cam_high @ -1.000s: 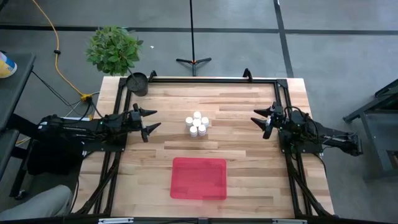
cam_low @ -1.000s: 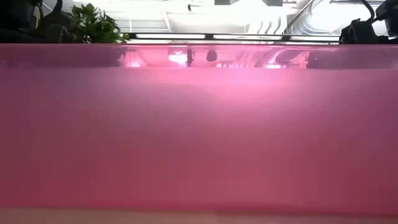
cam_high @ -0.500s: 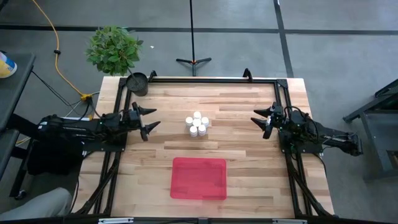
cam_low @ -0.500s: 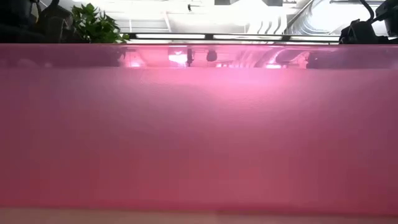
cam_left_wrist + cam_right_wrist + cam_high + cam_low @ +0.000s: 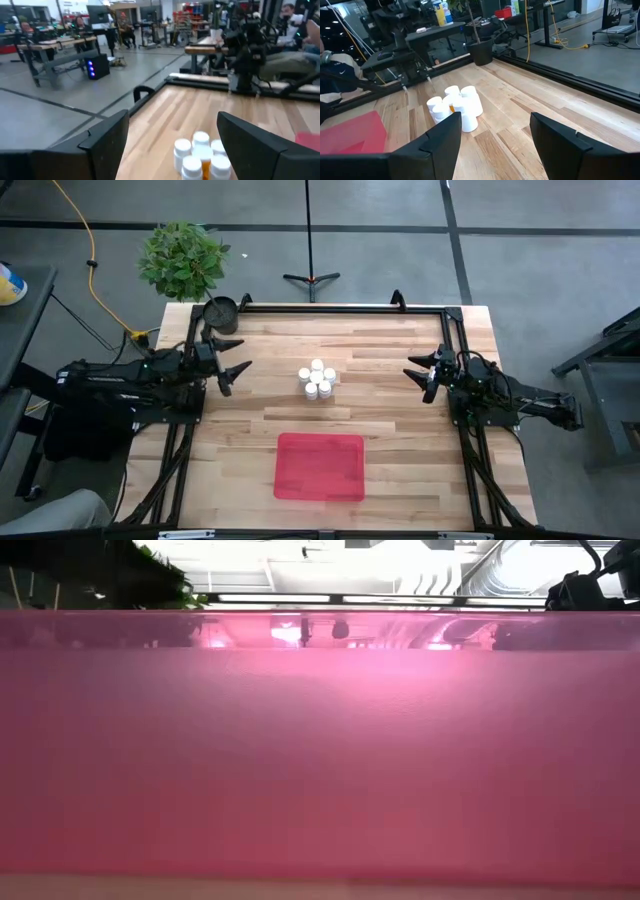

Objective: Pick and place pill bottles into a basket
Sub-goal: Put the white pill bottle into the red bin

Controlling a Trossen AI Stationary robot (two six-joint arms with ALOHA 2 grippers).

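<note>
White-capped pill bottles [image 5: 317, 380] huddle touching mid-tabletop (tight cluster); left gripper [image 5: 229, 358], jaws spread wider than right gripper [image 5: 423, 374], could topple neighbours; basket [image 5: 320, 467] empty.

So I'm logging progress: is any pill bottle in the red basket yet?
No, the basket is empty in the high view, and the pill bottles stand clustered on the table beyond it.

The basket [image 5: 320, 750] fills nearly the whole low view as a translucent red wall. A pale strip of the surface [image 5: 320, 888] shows beneath it. Above its rim appear bright ceiling lights [image 5: 330, 598], dark foliage [image 5: 150, 570] and a dark arm part [image 5: 590, 585].
</note>
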